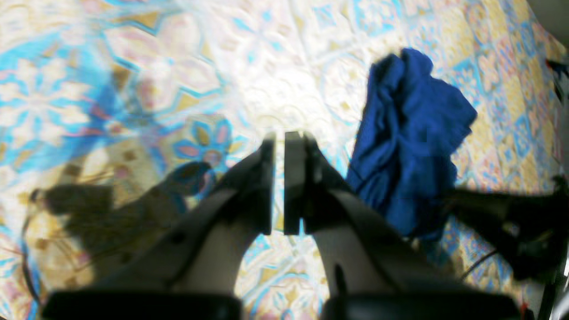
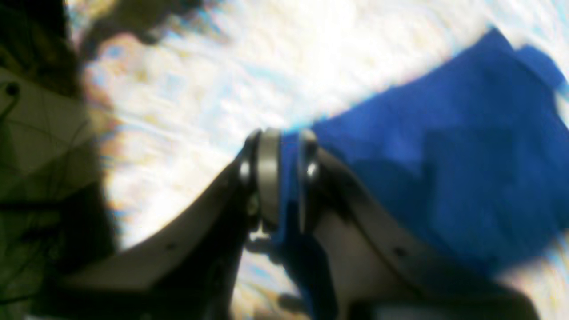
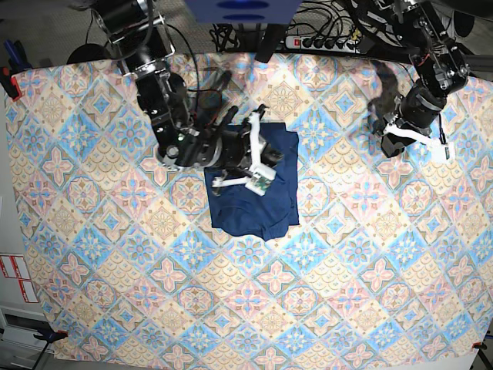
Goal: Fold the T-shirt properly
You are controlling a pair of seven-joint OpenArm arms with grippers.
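The T-shirt (image 3: 254, 204), dark blue, lies as a compact, roughly rectangular bundle in the middle of the table. My right gripper (image 3: 258, 158) is over its upper part. In the right wrist view the right gripper (image 2: 289, 146) is shut with nothing in it, blue cloth showing behind the fingers. My left gripper (image 3: 389, 145) hangs apart at the far right, above bare cloth. In the left wrist view the left gripper (image 1: 279, 138) is shut with nothing in it, and the T-shirt (image 1: 409, 146) lies rumpled to its right.
A pastel patterned tablecloth (image 3: 347, 270) covers the whole table. A power strip and cables (image 3: 323, 42) lie beyond the far edge. A red clamp (image 3: 8, 77) grips the left edge. The other arm (image 1: 511, 222) shows dark in the left wrist view.
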